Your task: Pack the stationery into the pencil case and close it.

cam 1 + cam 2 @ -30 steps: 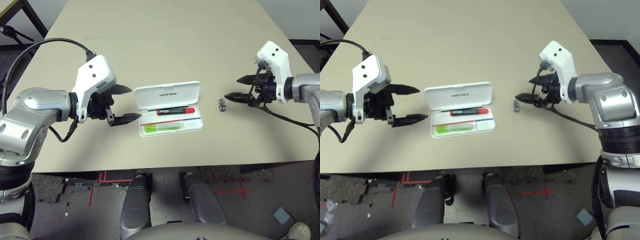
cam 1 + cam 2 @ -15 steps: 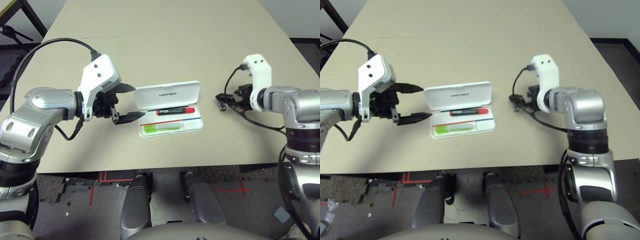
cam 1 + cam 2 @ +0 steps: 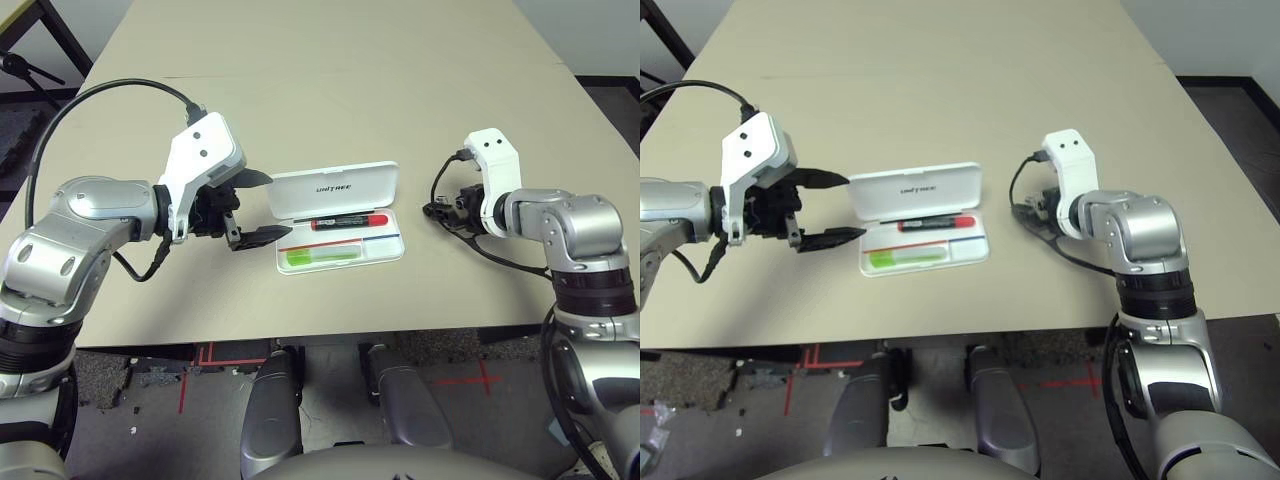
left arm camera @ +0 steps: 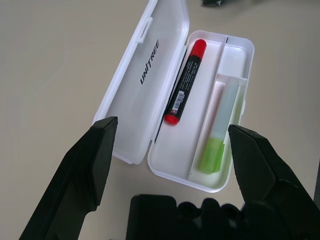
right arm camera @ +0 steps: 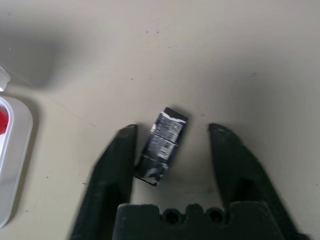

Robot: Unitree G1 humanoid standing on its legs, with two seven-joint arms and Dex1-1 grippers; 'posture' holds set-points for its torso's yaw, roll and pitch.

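With its lid raised along the far side, the white pencil case [image 3: 340, 250] lies on the worktop [image 3: 330, 110] between the two grippers, well back from the near edge, the red marker [image 4: 185, 82] and green highlighter [image 4: 219, 125] inside. The left gripper [image 4: 173, 122] spreads its fingers wide near the case's end. To the case's right, the right gripper [image 5: 173, 128] parts its fingers around the small silver-and-black piece [image 5: 161, 146], with a gap on one side. Bare worktop stretches beyond the lid.
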